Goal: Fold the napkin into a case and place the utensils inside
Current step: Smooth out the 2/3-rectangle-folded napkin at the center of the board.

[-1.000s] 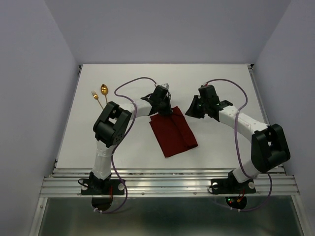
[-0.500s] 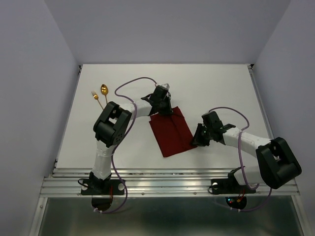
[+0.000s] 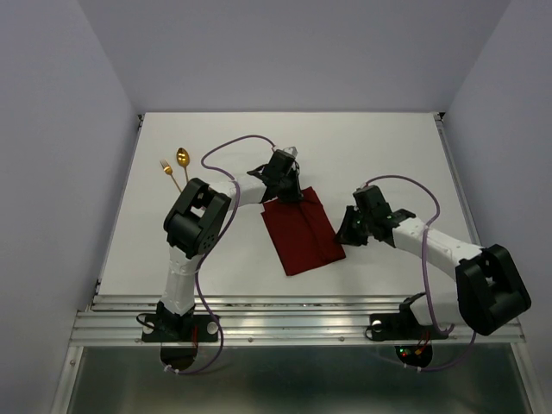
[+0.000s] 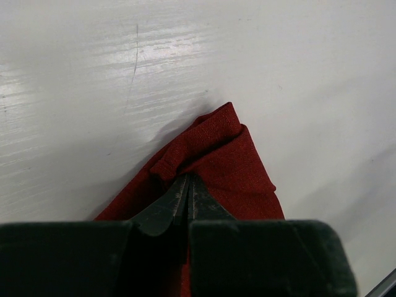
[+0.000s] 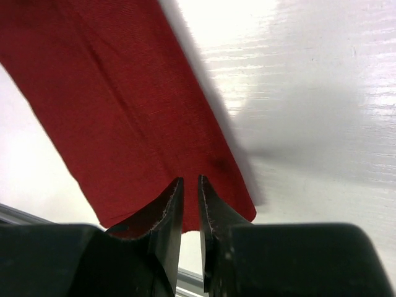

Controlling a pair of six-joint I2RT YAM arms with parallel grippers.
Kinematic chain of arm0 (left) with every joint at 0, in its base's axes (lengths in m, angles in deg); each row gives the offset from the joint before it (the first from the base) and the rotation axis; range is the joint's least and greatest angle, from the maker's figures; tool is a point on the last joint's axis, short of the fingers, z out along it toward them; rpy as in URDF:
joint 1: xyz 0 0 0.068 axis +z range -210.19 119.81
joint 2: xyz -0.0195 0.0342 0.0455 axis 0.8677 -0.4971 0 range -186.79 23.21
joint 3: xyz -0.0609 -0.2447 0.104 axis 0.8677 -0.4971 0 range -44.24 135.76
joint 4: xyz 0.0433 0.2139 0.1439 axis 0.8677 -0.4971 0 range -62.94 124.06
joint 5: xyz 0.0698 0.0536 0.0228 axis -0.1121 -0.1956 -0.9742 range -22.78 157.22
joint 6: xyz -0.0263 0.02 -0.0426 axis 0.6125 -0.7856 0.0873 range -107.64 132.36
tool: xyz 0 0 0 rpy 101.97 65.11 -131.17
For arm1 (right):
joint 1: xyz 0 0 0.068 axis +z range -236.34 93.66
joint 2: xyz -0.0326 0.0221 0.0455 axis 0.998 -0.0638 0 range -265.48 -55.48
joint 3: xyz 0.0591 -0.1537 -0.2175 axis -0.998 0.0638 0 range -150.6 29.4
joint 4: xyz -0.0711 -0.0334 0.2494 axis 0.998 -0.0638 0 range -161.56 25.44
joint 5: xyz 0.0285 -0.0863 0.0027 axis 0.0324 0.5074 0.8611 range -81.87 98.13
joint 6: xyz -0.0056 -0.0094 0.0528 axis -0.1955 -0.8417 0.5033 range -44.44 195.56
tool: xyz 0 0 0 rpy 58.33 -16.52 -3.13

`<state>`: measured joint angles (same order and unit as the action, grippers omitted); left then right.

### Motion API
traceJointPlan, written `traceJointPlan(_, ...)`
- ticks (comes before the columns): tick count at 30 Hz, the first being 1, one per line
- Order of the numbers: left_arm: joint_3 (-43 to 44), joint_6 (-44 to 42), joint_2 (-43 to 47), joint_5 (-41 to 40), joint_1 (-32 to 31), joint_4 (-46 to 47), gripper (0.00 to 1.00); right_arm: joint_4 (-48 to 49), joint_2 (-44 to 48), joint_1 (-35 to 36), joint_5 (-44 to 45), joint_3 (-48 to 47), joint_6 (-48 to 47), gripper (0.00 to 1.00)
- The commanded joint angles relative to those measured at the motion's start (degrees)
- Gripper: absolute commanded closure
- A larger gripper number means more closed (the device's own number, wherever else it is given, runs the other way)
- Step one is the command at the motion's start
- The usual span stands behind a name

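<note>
Now my right gripper [image 3: 346, 233] has swung down to the right edge of the napkin [image 3: 302, 231], jaws nearly together; cloth caught or not, I cannot tell. My left gripper [image 4: 189, 184] still pinches the far corner. Folding's unfinished; the utensils [image 3: 182, 157] wait far left.

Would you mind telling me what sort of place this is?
Probably a robotics lab test booth: the left arm and right arm bolted to a metal rail, a white table, plain walls closing it in.
</note>
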<state>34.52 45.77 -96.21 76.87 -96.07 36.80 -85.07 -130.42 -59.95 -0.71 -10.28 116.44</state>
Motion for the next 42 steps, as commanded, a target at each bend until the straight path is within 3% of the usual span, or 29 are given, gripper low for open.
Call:
traceJointPlan(1, 0.95, -2.12, -0.29, -1.12, 0.46, -2.66, 0.9, 2.4, -3.8, 0.59, 0.93, 1.27, -0.54, 0.78)
traceJointPlan(6, 0.78, -2.38, 0.06, -1.21, 0.46, -2.66, 0.9, 3.11, -7.15, 0.59, 1.72, 3.65, -1.42, 0.79)
traceJointPlan(15, -0.1, -2.21, 0.41, -1.21, 0.46, -1.69, 0.9, -3.3, 1.19, 1.64, 5.85, -0.75, -3.53, 0.79)
traceJointPlan(26, 1.13, -2.56, -0.82, -0.16, 0.46, -1.78, 0.9, 0.91, -3.1, 5.25, 4.88, 5.4, -1.33, 0.91)
traceJointPlan(36, 0.43, -3.17, 0.5, -0.51, 0.46, -1.25, 0.9, -4.45, -0.12, 5.25, 7.16, -3.55, -1.69, 0.93)
traceJointPlan(42, 1.13, -4.84, 0.67, 0.81, 0.46, -1.51, 0.85, -3.75, -6.09, 5.25, 9.88, -12.07, -2.56, 0.93)
